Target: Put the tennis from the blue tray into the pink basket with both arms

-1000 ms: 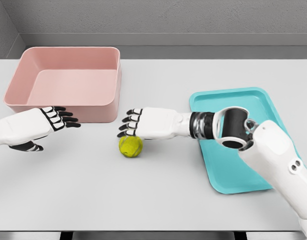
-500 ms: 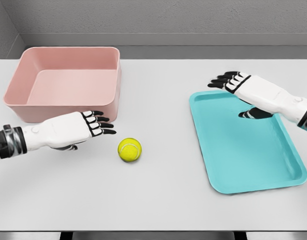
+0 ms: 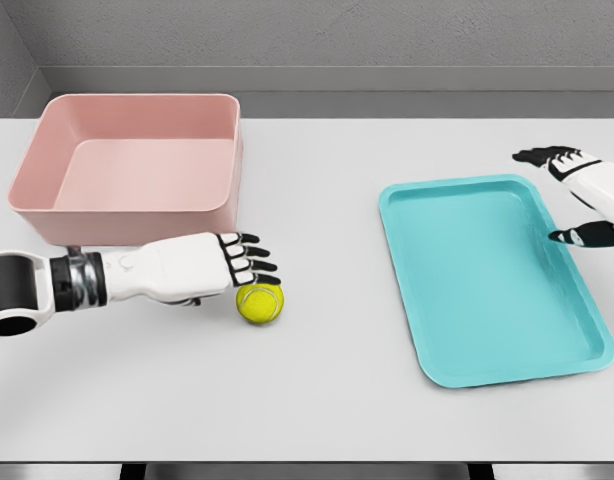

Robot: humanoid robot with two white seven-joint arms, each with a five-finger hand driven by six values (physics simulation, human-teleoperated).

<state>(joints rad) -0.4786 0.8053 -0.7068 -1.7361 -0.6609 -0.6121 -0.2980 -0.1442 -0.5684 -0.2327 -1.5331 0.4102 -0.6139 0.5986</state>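
The tennis ball rests on the table, near and right of the pink basket and well left of the blue tray. The left hand hovers just above and left of the ball, fingers extended and released, grasping nothing. The right hand sits at the right edge beside the tray's far right corner, fingers relaxed, holding nothing.

Counter and backdrop.
A pale grey counter fills most of the view; behind its far edge stands a darker grey wall, with a lighter band along the wall's foot.
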